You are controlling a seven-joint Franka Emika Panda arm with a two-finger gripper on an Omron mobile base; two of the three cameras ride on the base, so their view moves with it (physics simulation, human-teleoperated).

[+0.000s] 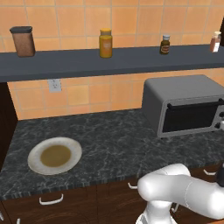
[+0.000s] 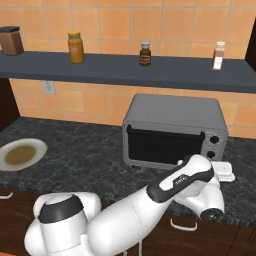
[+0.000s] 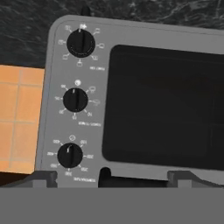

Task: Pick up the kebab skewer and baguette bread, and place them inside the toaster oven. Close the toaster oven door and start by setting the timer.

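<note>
The toaster oven looks like matt grey metal, its door a dark glossy glass pane. Beneath it, the counter is polished black veined stone. Behind it, the wall tiles look smooth orange ceramic.

toaster oven: 1 | knobs: 3 | plate: 1 | shelf jars: 4
</note>
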